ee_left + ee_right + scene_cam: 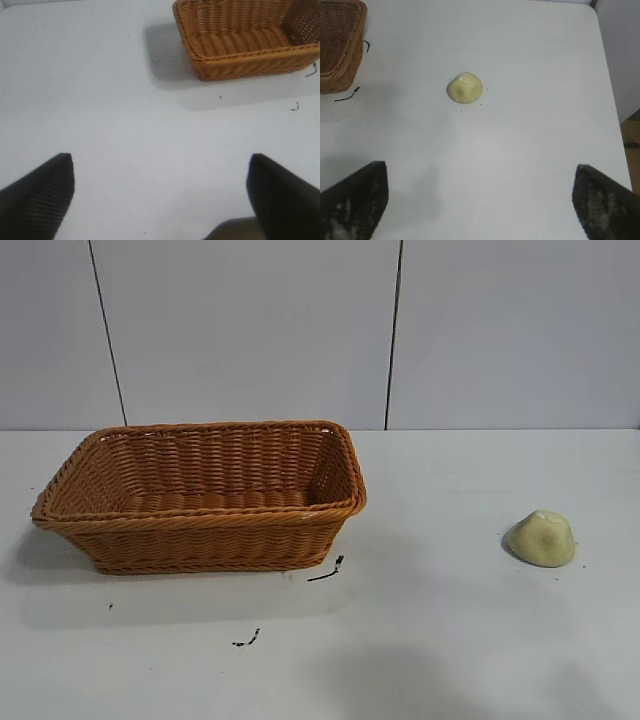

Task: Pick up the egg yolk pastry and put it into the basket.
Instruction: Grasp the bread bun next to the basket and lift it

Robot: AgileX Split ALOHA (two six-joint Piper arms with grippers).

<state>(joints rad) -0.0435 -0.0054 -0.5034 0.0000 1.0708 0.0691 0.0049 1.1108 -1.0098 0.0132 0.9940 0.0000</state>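
Observation:
The egg yolk pastry, a small pale yellow dome, sits on the white table at the right. It also shows in the right wrist view, well ahead of my right gripper, which is open and empty above the table. The orange-brown wicker basket stands at the left centre and holds nothing. It also shows in the left wrist view. My left gripper is open and empty, apart from the basket. Neither gripper shows in the exterior view.
Small black marks lie on the table in front of the basket, with another nearer the front. A grey panelled wall stands behind the table. The table's edge shows in the right wrist view.

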